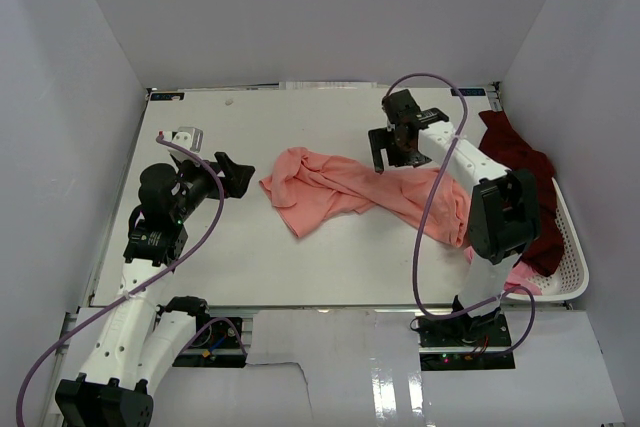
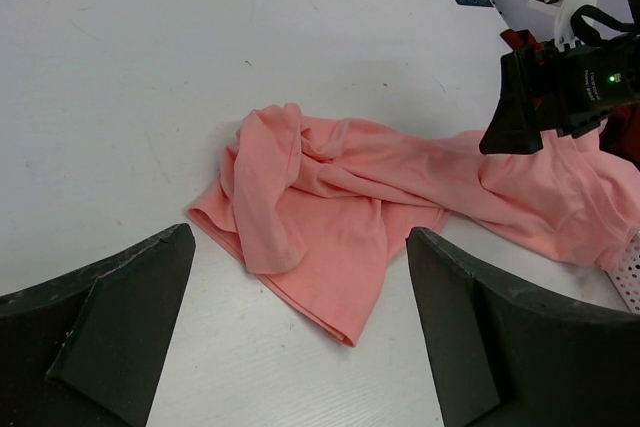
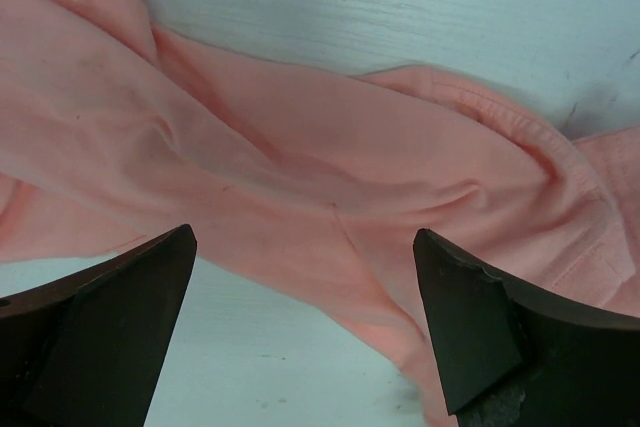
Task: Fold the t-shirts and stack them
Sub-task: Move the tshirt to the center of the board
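A salmon-pink t-shirt point(image 1: 335, 192) lies crumpled in a long, twisted strip across the middle of the table point(image 1: 250, 257). My right gripper point(image 1: 397, 159) hovers open just over its right half, with cloth under the wide jaws and nothing pinched. In the right wrist view the shirt point(image 3: 300, 167) fills the frame beneath the gripper point(image 3: 300, 322). My left gripper point(image 1: 243, 177) stands open a little left of the shirt's left end. In the left wrist view the shirt's hem point(image 2: 320, 237) lies ahead of the empty gripper point(image 2: 300, 332). A dark maroon t-shirt point(image 1: 520, 172) hangs over the basket, and a lighter pink one point(image 1: 522, 277) peeks out beneath the right arm.
The white slotted basket point(image 1: 572, 257) sits at the table's right edge, partly behind the right arm's forearm point(image 1: 500, 212). White walls close in the table on three sides. A small white fitting point(image 1: 185, 135) lies at the far left.
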Robot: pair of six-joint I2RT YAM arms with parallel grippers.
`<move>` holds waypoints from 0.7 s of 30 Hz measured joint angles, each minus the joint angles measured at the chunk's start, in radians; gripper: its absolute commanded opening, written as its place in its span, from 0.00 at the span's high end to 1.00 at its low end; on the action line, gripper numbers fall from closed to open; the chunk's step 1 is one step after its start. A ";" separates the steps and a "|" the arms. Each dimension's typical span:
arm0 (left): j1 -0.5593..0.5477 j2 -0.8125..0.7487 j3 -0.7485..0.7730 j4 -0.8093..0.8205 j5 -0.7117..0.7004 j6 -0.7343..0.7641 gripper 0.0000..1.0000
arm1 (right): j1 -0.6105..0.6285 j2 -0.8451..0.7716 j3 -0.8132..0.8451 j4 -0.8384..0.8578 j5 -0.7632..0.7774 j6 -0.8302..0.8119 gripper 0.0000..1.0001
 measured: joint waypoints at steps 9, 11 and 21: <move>0.000 -0.003 0.000 0.000 0.000 0.000 0.02 | 0.000 0.008 -0.176 0.145 -0.051 -0.003 0.04; 0.000 -0.003 0.000 0.000 0.000 0.000 0.02 | 0.000 0.017 -0.204 0.177 -0.052 -0.004 0.00; 0.000 -0.003 0.000 0.000 0.000 0.000 0.02 | 0.000 0.047 -0.275 0.293 -0.054 -0.011 0.06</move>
